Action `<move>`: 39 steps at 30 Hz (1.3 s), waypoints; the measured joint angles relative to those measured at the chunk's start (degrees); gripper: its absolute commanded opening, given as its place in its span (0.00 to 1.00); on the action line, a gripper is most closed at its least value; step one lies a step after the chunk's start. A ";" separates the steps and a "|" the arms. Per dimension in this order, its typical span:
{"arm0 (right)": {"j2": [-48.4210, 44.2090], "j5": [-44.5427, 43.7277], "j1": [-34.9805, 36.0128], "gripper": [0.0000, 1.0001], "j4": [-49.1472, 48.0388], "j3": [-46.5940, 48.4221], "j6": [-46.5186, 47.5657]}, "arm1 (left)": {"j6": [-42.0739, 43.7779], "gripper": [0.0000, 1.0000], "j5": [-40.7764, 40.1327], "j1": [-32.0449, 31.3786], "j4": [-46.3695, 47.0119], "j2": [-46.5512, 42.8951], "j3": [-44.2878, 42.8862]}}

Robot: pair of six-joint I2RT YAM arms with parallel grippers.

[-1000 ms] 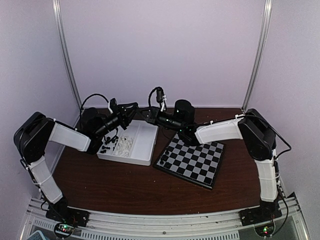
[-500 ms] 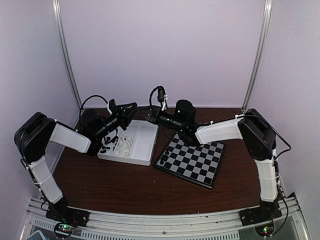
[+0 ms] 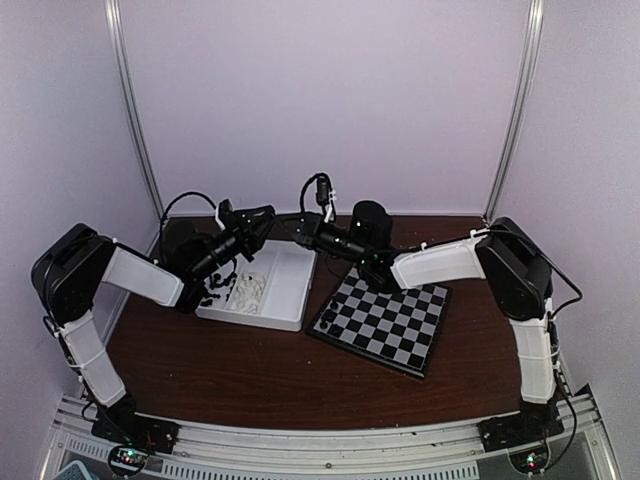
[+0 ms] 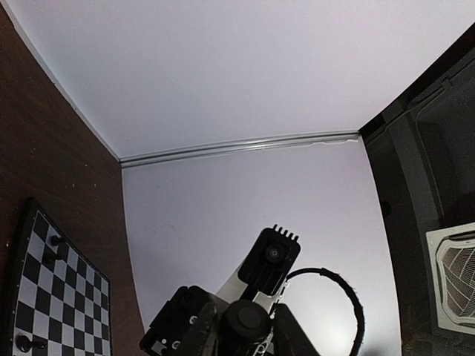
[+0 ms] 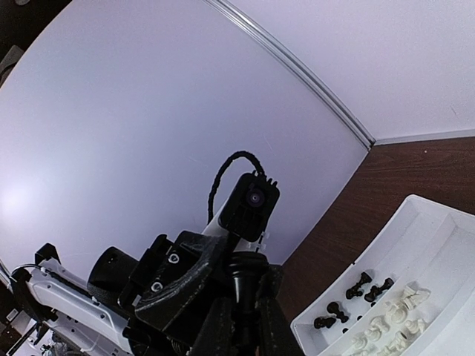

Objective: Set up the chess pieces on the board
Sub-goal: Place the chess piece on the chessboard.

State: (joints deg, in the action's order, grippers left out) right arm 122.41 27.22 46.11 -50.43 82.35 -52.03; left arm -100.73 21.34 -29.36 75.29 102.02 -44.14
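Over the far rim of the white tray (image 3: 288,296), toward the table's (image 3: 250,375) far edge, I have both arms brought nose to nose. The left gripper (image 3: 263,218) reaches in from the left side and the right gripper (image 3: 292,229) from the right, their tips touching or all but touching in the overhead view. Through the right wrist camera I see a black chess piece (image 5: 244,271) standing upright between my right fingers (image 5: 220,326). They are closed in against its stem, so that hand has hold of it. The left gripper's dark fingertips crowd in just beside the same piece, but I cannot tell from any view whether its jaws are parted or pinching. Its own wrist camera looks past them at the other arm and the back wall. Most of the chess pieces lie in the tray's left part: a cluster of black ones (image 3: 210,297) nearest the table's left edge and a heap of white ones (image 3: 247,290) just beside them. The board (image 3: 395,330) lies flat just right of the tray, turned at an angle, about midway between the table's far and near edges. On it, in the left wrist view, I make out three black pieces (image 4: 54,241) close to one rim, two together and one apart.
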 measured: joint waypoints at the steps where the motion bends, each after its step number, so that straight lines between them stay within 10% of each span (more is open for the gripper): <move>1: -0.02 0.00 -0.02 0.00 -0.07 -0.13 -0.02 | 0.20 0.32 -0.04 0.00 -0.15 0.00 0.02; 8: -2.62 -0.20 -0.52 0.00 1.25 -3.28 1.29 | 3.10 0.67 0.44 0.33 -3.67 -0.50 0.74; 17: -13.31 1.49 -4.87 0.00 9.51 -11.21 4.37 | 16.98 0.78 5.01 6.73 -24.15 -16.13 2.12; 29: -26.40 -3.08 -7.82 0.02 65.46 -1.88 32.63 | 56.19 0.98 3.78 8.70 -75.65 -27.67 -13.77; 39: -19.37 -11.82 -7.82 0.00 102.51 9.73 44.22 | 71.76 0.98 -7.82 8.72 -93.31 -34.75 -16.41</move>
State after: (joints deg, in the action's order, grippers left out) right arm 103.04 15.40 38.28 52.07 92.07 -7.81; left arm -28.97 13.52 -20.64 -18.02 67.26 -60.55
